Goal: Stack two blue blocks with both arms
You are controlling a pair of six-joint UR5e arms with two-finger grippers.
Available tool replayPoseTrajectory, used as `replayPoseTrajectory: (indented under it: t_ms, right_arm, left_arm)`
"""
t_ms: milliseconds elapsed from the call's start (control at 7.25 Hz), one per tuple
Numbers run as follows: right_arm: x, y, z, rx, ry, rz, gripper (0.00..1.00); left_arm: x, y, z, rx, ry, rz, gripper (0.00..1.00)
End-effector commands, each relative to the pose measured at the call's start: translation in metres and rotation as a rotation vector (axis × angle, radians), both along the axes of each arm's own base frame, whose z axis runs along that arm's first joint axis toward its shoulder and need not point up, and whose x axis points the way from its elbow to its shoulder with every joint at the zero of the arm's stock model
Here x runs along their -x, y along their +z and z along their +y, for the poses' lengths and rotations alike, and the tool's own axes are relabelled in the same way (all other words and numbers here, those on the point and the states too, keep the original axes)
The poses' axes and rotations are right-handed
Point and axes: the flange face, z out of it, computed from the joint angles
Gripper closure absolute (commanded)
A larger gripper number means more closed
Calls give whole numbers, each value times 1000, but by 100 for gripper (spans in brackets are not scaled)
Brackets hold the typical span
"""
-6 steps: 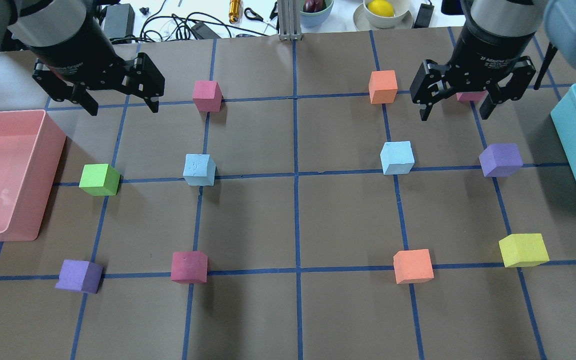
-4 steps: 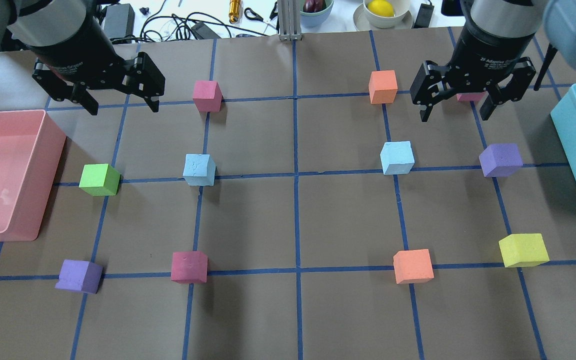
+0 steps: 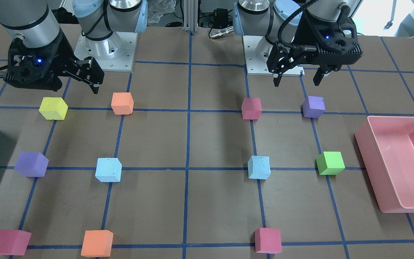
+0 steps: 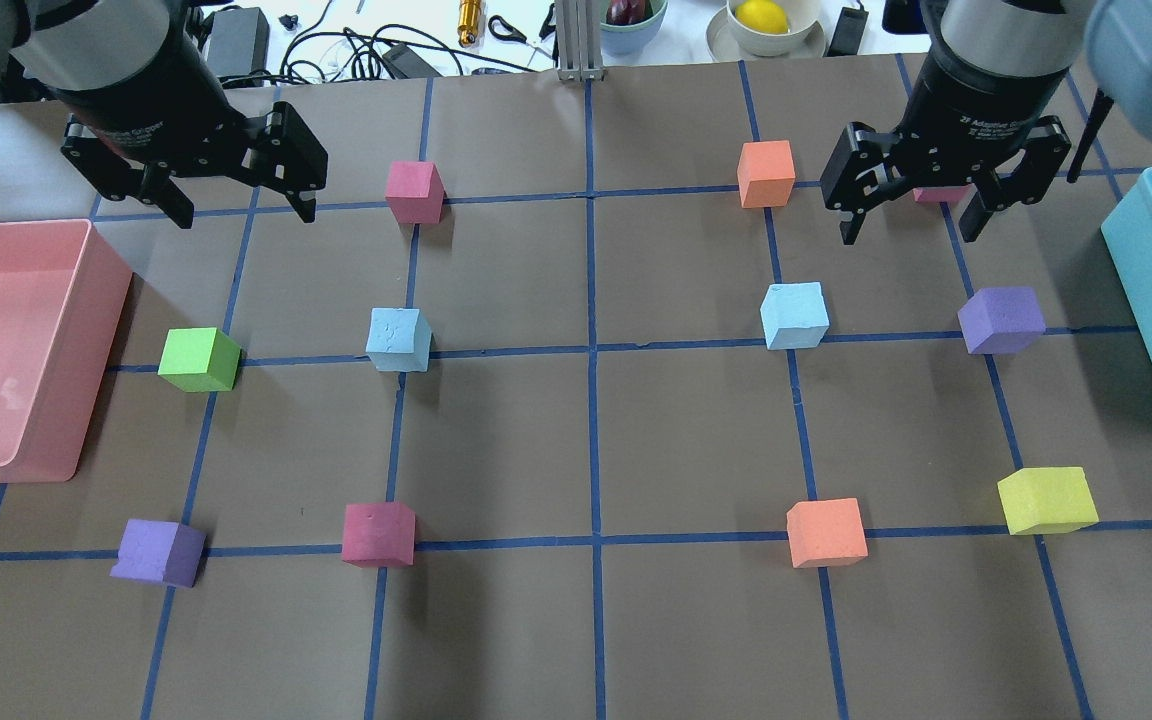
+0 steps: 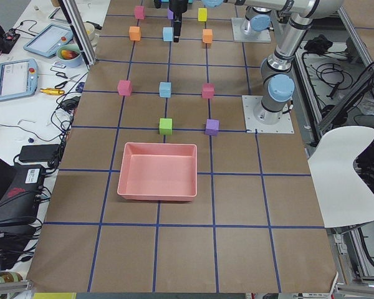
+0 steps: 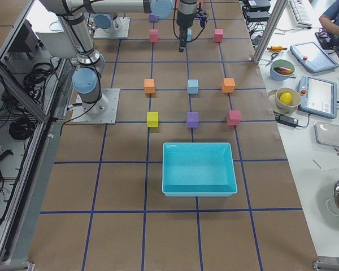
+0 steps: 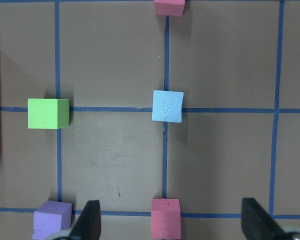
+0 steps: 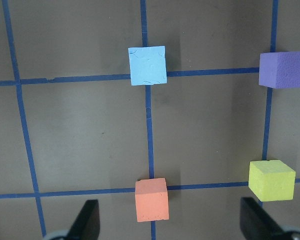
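Two pale blue blocks stand apart on the brown table: one left of centre (image 4: 398, 339) and one right of centre (image 4: 794, 315). My left gripper (image 4: 244, 212) hangs open and empty above the table, behind and to the left of the left blue block, which shows in the left wrist view (image 7: 167, 106). My right gripper (image 4: 909, 230) hangs open and empty, behind and to the right of the right blue block, which shows in the right wrist view (image 8: 148, 65). Neither gripper touches a block.
A pink bin (image 4: 86, 300) stands at the left edge and a teal bin (image 4: 1131, 290) at the right edge. Other cubes stand on the grid: green (image 4: 198, 359), purple (image 4: 1001, 319), pink (image 4: 414, 191), orange (image 4: 766, 173), yellow (image 4: 1046, 499).
The left gripper has not moved. The right gripper and all blocks stand as before.
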Motion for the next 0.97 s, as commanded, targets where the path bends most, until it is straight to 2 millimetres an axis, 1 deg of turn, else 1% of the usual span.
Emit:
replayPoseTrajectory:
  t_ms: [0,138,276,414,552,690,828]
  right_arm:
    - [-3,-8,-1,-17,4,-10,0]
    - [-2,-22,-8,-46,4,-9,0]
    - [-3,-47,-24,-85,3,-18,0]
    - [-3,-64,-38,-86,5,-18,0]
    - [-2,-97,-69,-36,4,-15,0]
    - [-1,-130,-83,-28,7,-12,0]
    - [-2,-149,-80,-47,4,-17,0]
  left_arm:
    - [0,1,1,3,1,-1,0]
    - [0,-2,1,-3,2,-3,0]
    - [0,-1,2,-2,1,-1,0]
    - [0,-3,2,-5,4,-1,0]
    - [0,0,2,1,3,-1,0]
    - [0,-2,3,-3,3,-1,0]
    - [0,-6,1,-12,3,-1,0]
